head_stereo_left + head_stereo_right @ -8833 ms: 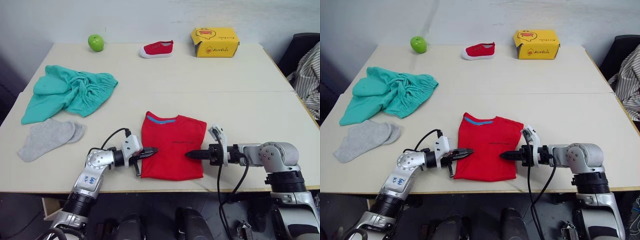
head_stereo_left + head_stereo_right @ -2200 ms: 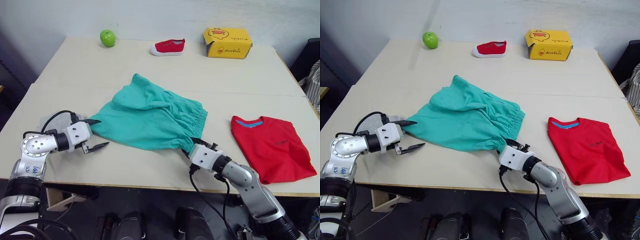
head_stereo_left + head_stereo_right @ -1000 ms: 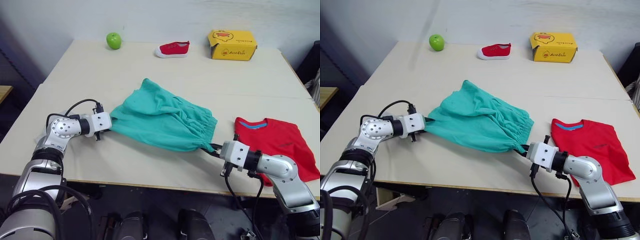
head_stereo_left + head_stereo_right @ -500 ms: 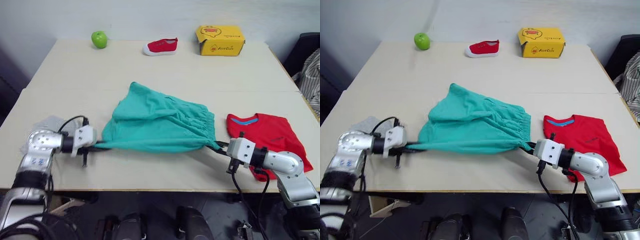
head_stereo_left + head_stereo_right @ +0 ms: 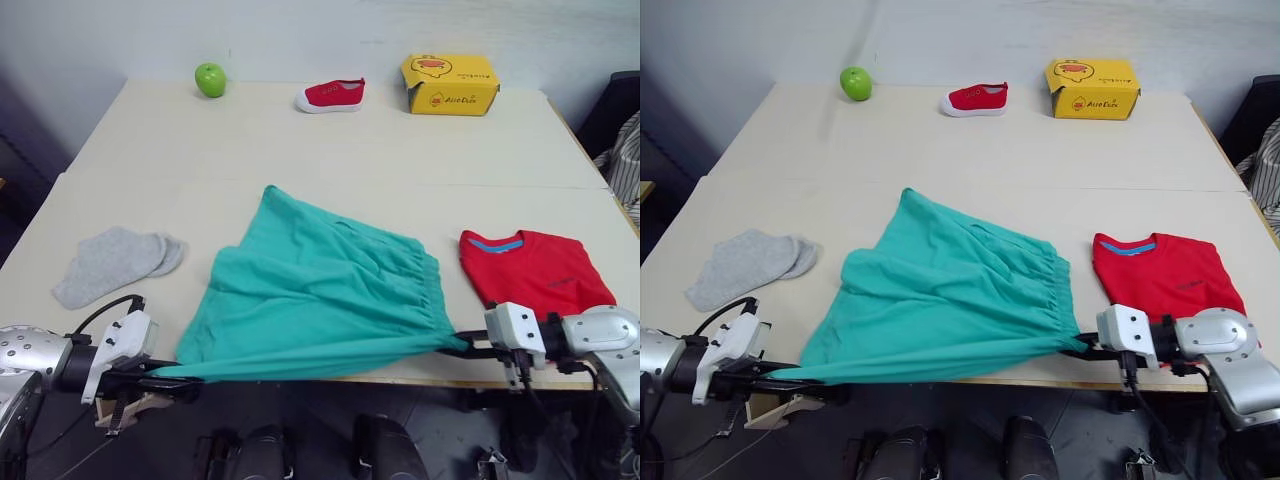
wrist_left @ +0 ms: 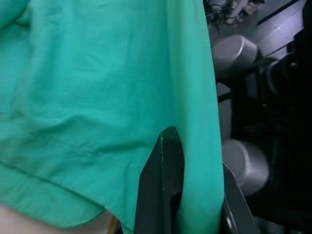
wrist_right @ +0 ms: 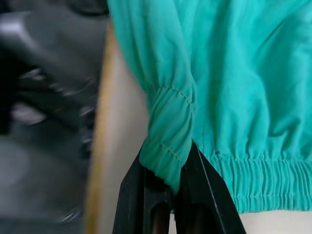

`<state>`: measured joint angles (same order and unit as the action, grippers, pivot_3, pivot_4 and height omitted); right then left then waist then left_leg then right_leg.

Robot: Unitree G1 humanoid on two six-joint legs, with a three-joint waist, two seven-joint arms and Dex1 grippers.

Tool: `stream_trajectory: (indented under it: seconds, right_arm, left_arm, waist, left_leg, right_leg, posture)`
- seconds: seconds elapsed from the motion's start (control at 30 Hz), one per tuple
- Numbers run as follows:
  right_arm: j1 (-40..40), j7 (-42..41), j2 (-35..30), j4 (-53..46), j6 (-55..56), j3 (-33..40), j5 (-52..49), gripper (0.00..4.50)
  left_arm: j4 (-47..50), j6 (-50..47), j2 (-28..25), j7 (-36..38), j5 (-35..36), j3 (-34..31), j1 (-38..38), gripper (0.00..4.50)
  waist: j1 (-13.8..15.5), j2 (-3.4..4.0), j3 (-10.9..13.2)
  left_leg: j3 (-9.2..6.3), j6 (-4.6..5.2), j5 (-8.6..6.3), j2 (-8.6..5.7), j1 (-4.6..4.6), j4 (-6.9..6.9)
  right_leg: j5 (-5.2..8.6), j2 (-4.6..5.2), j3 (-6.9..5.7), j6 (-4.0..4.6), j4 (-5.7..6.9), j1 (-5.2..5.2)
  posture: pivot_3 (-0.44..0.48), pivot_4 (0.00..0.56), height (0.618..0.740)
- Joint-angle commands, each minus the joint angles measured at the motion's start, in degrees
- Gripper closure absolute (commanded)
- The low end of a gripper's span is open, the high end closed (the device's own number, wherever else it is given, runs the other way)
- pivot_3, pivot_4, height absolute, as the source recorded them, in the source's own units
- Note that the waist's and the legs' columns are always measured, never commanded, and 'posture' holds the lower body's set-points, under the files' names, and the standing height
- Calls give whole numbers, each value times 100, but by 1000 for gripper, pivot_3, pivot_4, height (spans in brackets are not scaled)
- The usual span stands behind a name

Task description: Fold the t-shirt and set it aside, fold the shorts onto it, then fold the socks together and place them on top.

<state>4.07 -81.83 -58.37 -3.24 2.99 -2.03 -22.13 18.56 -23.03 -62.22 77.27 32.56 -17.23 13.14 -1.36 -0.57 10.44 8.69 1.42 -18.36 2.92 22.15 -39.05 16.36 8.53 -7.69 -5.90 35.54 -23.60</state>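
Teal cloth of the shorts (image 5: 320,290) is spread across the front middle of the tabletop (image 5: 330,150), near edge drawn taut just past the table's front edge. Left gripper (image 5: 178,385) pinches the left corner; the left wrist view shows cloth squeezed between clenched jaws. Right gripper (image 5: 462,349) grips the bunched elastic waistband at the right corner, jaws clamped on it.

T-shirt (image 5: 535,275) lies folded at the right, just beside the shorts; whether they touch is hard to say. Socks (image 5: 112,262) sit flat at the left, well apart.

Handling judgement: the shorts are light, limp fabric that sags unless held under tension, and the smooth hem may slip. The gathered waistband and hem corners look the firmest places to hold.

Stage: t-shirt done; shorts not yet folded.
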Motion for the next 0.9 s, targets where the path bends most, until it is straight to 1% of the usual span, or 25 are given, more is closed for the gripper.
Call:
stream_trajectory:
  seconds: [0.03, 0.13, 0.23, 0.3, 0.33, 0.37, 0.4, 0.43, 0.47, 0.5, 0.53, 0.6, 0.63, 0.67, 0.7, 0.77, 0.83, 0.87, 0.9]
  right_arm:
    - [606, -218, -25, 199, -308, -17, -22, 4500]
    - [1664, -86, 273, 844, -210, -10, 119, 4500]
    - [2848, 89, 632, 1824, 296, 11, 396, 4500]
    - [3817, 406, 922, 2646, 651, 68, 614, 4500]
    - [4379, 676, 1062, 3130, 852, 75, 800, 4500]
    - [4772, 839, 1165, 3520, 1036, 75, 946, 4500]
    - [5259, 1231, 1253, 4025, 1407, 56, 1237, 4500]
    - [6065, 2231, 1347, 4753, 1830, 43, 1691, 4500]
    - [6639, 2961, 1416, 5316, 2172, 24, 2029, 4500]
    - [7152, 3549, 1488, 5800, 2359, 30, 2243, 4500]
    - [7542, 4042, 1537, 6160, 2532, 27, 2416, 4500]
    - [8116, 4849, 1587, 6620, 2959, -18, 2734, 4500]
    - [8369, 5271, 1601, 6755, 3224, -13, 2871, 4500]
    - [8535, 5441, 1642, 6850, 3450, -13, 2931, 4500]
    - [8605, 5533, 1679, 6921, 3636, -30, 2987, 4500]
    - [8500, 5210, 1818, 7050, 3761, -6, 2885, 4500]
    - [8348, 5084, 1859, 7110, 3919, -36, 2906, 4500]
    - [8138, 4813, 1924, 7100, 3948, -32, 2824, 4500]
    - [7855, 4491, 2022, 7061, 3988, 0, 2680, 4500]
  left_arm:
    - [-111, -460, -46, -265, 286, 8, -868, 4450]
    - [-873, -286, 302, -560, -13, 501, -2442, 4450]
    - [-2000, 316, 653, -640, -650, 1062, -4110, 4450]
    - [-3112, 895, 987, -947, -1233, 1361, -5405, 4450]
    - [-3815, 1254, 1182, -1274, -1566, 1463, -6123, 4450]
    - [-4360, 1535, 1324, -1481, -1806, 1532, -6622, 4450]
    - [-5030, 1910, 1464, -1782, -2061, 1582, -7211, 4450]
    - [-6016, 2542, 1575, -2734, -2566, 1679, -8153, 4450]
    - [-6763, 3041, 1645, -3412, -2930, 1757, -8821, 4450]
    - [-7387, 3406, 1679, -4059, -3239, 1821, -9411, 4450]
    - [-7841, 3705, 1680, -4524, -3418, 1822, -9860, 4450]
    - [-8383, 4287, 1567, -5462, -3736, 1808, -10499, 4450]
    - [-8545, 4543, 1494, -5642, -3700, 1679, -10776, 4450]
    - [-8628, 4768, 1382, -5525, -3587, 1535, -10955, 4450]
    - [-8670, 4963, 1293, -5242, -3443, 1413, -11027, 4450]
    - [-8648, 5296, 1116, -4553, -3258, 1273, -10884, 4450]
    - [-8614, 5407, 1070, -3915, -3064, 1144, -10686, 4450]
    - [-8421, 5388, 1040, -3245, -2762, 1006, -10351, 4450]
    - [-8097, 5233, 1002, -2453, -2391, 873, -9862, 4450]
  waist:
    - [-3, 2, 1]
    - [-4, 6, 5]
    - [-5, 7, 5]
    - [-10, 5, 5]
    - [-10, 4, 8]
    - [-21, 1, 11]
    - [-26, 1, 11]
    - [-29, -3, 18]
    - [-47, -12, 26]
    - [-72, -22, 35]
    - [-93, -26, 38]
    - [-155, -26, 38]
    - [-180, -26, 38]
    - [-201, -26, 38]
    - [-230, -26, 38]
    - [-324, -26, 38]
    - [-356, -26, 38]
    - [-361, -25, 38]
    - [-365, -24, 38]
  left_leg:
    - [0, -3, 0, 2, 0, 0]
    - [-1, -9, 17, -4, 0, -4]
    - [4, -15, 20, -13, -3, -2]
    - [11, -18, 31, -25, 11, -4]
    - [15, -19, 32, -27, 11, -5]
    - [19, -18, 36, -27, 21, -10]
    - [27, -16, 40, -27, 40, -8]
    - [38, -17, 39, -28, 40, -7]
    - [55, -18, 38, -28, 44, -7]
    - [61, -14, 42, -27, 90, -6]
    - [57, -13, 43, -27, 123, -8]
    - [60, -14, 42, -35, 139, 19]
    - [63, -20, 38, -36, 134, 31]
    - [64, -21, 37, -41, 127, 53]
    - [74, -23, 36, -46, 118, 80]
    - [117, -23, 36, -50, 114, 106]
    - [117, -22, 35, -45, 111, 112]
    - [116, -22, 35, -45, 111, 110]
    - [117, -22, 36, -46, 114, 108]
  right_leg:
    - [1, -2, -2, 2, 3, -1]
    - [-8, -2, 2, 4, 14, -5]
    - [-10, -9, -2, 6, 20, -3]
    - [-11, -18, -2, 4, 37, -11]
    - [-11, -21, -3, 4, 37, -10]
    - [-13, -25, -3, 1, 37, -16]
    - [-15, -26, -2, -3, 32, -32]
    - [-14, -26, -2, -3, 32, -34]
    - [-14, -26, -1, -3, 34, -39]
    - [-16, -24, 5, -7, 34, -90]
    - [-18, -17, 11, -10, 44, -137]
    - [-17, -9, 6, -10, 46, -175]
    - [-17, -8, -8, -10, 46, -183]
    - [-17, -5, -16, -10, 45, -186]
    - [-17, -2, -25, -10, 45, -188]
    - [-17, 2, -60, -10, 40, -196]
    - [-17, 4, -96, -11, 42, -193]
    - [-16, 5, -102, -11, 42, -190]
    - [-16, 7, -104, -11, 40, -190]
  posture:
    - [0, 150, 740]
    - [0, 150, 740]
    - [0, 150, 740]
    - [0, 150, 740]
    - [0, 150, 740]
    - [0, 150, 740]
    - [0, 150, 740]
    - [0, 150, 740]
    - [0, 150, 740]
    - [0, 150, 740]
    - [0, 150, 740]
    - [0, 150, 740]
    - [0, 150, 740]
    - [0, 150, 740]
    - [0, 150, 740]
    - [0, 150, 740]
    - [0, 150, 740]
    - [0, 150, 740]
    - [0, 150, 740]
